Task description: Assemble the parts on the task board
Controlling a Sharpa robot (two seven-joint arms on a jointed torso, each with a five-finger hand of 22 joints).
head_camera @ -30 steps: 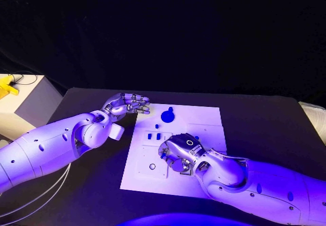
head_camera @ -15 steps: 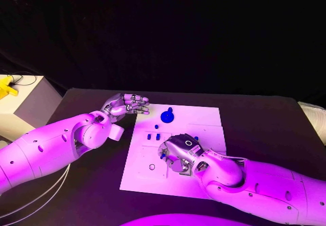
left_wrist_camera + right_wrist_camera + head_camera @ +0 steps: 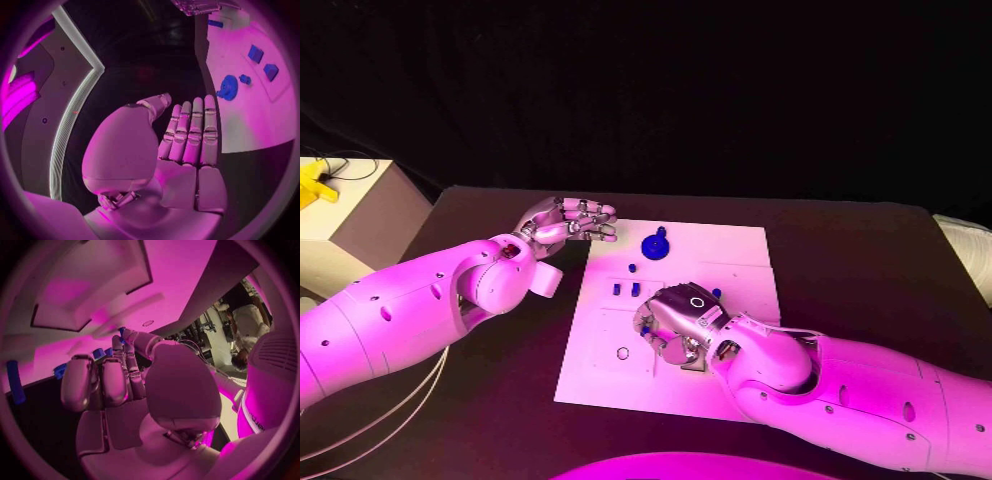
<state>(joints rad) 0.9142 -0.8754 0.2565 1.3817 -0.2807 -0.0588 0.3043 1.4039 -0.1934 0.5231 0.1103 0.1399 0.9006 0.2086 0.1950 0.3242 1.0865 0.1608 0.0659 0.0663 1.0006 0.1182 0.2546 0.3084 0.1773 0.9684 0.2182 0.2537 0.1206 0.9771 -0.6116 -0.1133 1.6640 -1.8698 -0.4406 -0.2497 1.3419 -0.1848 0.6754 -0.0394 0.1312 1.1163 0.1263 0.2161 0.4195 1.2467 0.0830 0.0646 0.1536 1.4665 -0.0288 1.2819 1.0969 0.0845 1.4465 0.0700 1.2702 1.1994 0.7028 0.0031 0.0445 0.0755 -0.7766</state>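
The white task board [image 3: 733, 250] lies mid-table. On its far part lies a blue gear-like part [image 3: 656, 243], also seen as the blue gear part [image 3: 227, 87]. A small blue piece [image 3: 633, 267] and two blue blocks [image 3: 626, 289] lie nearer the middle. My right hand [image 3: 678, 326] is lowered over the board's middle, fingers pointing down. Its thumb and a finger pinch a small blue part [image 3: 122, 332] just above the board [image 3: 94, 290]. My left hand [image 3: 568, 221] hovers at the board's far left corner with its fingers [image 3: 190, 130] nearly straight, side by side, and nothing in them.
A pale box [image 3: 358, 215] with a yellow object [image 3: 315, 183] stands off the table's left side. White cables [image 3: 387, 420] hang below my left arm. A small ring mark [image 3: 622, 353] shows on the board's near left part.
My right hand has edged slightly toward the board's left over the middle. The left hand has stayed where it was.
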